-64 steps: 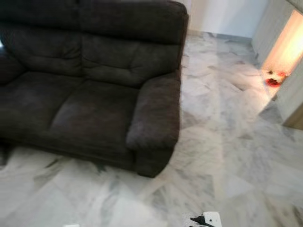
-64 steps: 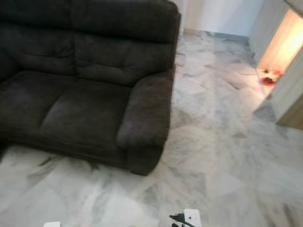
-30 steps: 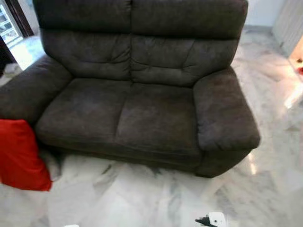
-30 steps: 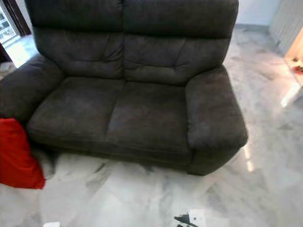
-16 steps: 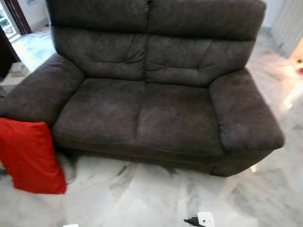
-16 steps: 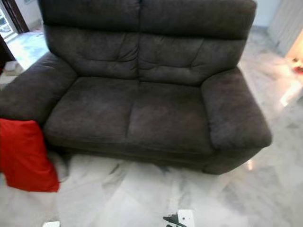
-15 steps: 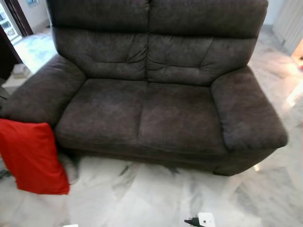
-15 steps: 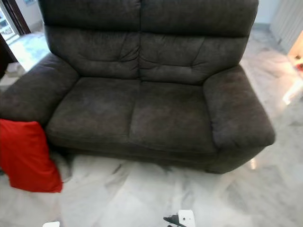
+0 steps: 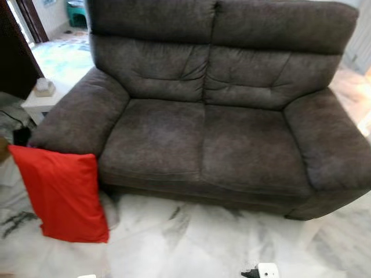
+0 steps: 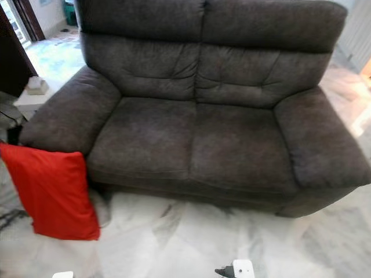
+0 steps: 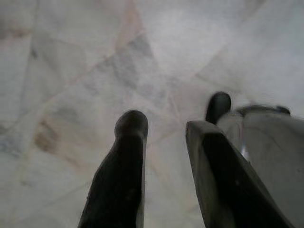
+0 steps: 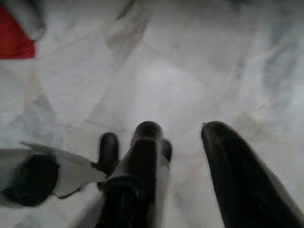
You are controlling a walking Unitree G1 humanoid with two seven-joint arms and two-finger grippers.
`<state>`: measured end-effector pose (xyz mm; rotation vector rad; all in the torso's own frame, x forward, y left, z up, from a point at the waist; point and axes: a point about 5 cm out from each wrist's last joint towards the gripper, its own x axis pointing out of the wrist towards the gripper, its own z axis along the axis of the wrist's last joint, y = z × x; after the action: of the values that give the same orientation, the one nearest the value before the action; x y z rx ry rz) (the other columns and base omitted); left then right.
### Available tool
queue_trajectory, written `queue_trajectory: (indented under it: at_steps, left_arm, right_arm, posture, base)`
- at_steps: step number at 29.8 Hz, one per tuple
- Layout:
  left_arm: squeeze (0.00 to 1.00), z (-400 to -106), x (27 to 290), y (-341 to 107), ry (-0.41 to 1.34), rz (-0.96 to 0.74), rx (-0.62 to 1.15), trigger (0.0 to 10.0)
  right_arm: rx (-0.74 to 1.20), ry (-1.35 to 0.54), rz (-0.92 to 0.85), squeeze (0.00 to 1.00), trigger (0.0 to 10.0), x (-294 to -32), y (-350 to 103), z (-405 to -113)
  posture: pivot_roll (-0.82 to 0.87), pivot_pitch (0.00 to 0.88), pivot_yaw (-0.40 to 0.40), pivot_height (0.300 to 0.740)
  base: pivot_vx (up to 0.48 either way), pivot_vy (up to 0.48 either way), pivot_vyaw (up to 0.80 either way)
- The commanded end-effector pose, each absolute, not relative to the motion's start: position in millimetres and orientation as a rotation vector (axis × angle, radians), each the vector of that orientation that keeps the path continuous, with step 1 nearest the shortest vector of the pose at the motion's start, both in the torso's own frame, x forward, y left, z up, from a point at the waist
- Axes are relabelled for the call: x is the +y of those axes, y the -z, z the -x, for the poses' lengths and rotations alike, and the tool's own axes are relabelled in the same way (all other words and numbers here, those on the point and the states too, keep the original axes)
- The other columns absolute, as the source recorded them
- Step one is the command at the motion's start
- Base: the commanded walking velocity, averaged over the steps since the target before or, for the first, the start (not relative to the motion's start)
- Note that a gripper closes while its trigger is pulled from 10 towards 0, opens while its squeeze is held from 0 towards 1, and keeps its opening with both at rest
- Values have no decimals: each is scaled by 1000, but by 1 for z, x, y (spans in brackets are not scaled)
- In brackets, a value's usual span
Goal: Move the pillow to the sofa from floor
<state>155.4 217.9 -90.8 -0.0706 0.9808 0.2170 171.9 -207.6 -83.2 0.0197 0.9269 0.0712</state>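
1. Red fabric marks the pillow (image 9: 62, 194): it stands upright on the marble floor (image 9: 191, 243), leaning against the front of the sofa's (image 9: 220, 133) left armrest (image 9: 81, 119), well ahead of both grippers and off to the left of them.
2. Dark grey-brown upholstery covers the two-seat sofa, whose seat cushions (image 10: 194, 142) are bare; its right armrest (image 10: 322, 139) lies ahead and to the right of the grippers.
3. Beyond the left armrest sits a small white side table (image 9: 40, 99) with a tissue box (image 9: 44, 87) on top.
4. The left gripper (image 11: 164, 126) hangs low over the pale marble floor, its two black fingers (image 11: 124, 166) spread apart with bare tile showing between them and nothing held.
5. The right gripper (image 12: 183, 130) likewise hangs above the floor, its fingers (image 12: 230, 166) parted and empty; a corner of the red pillow (image 12: 13, 38) shows far beyond its tips.
6. Each wrist view also catches a silver and black part of the robot's body (image 11: 266, 142) beside the fingers, blurred.
7. At the bottom edge of the head views a small white and black part (image 9: 262, 271) of the robot shows above the floor; what it is cannot be told.
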Motion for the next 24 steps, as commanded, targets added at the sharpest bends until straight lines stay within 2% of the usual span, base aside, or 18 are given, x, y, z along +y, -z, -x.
queue_trajectory:
  at_steps: [1,14,24]
  left_arm:
    - [0,-147,222,94,-228,65,1010,10000]
    - [0,-145,223,94,-228,62,1012,10000]
    - [0,-145,222,94,-239,70,1009,10000]
  right_arm:
    - [920,-80,-24,0,10000,-205,82,-175]
    - [921,-113,-26,0,10000,-182,85,-178]
    - [924,-115,-13,0,10000,-181,85,-177]
  posture:
    - [33,119,8,740]
    - [39,113,9,740]
    - [46,115,5,740]
  base:
    - [0,480,0]
    - [0,480,0]
    - [0,480,0]
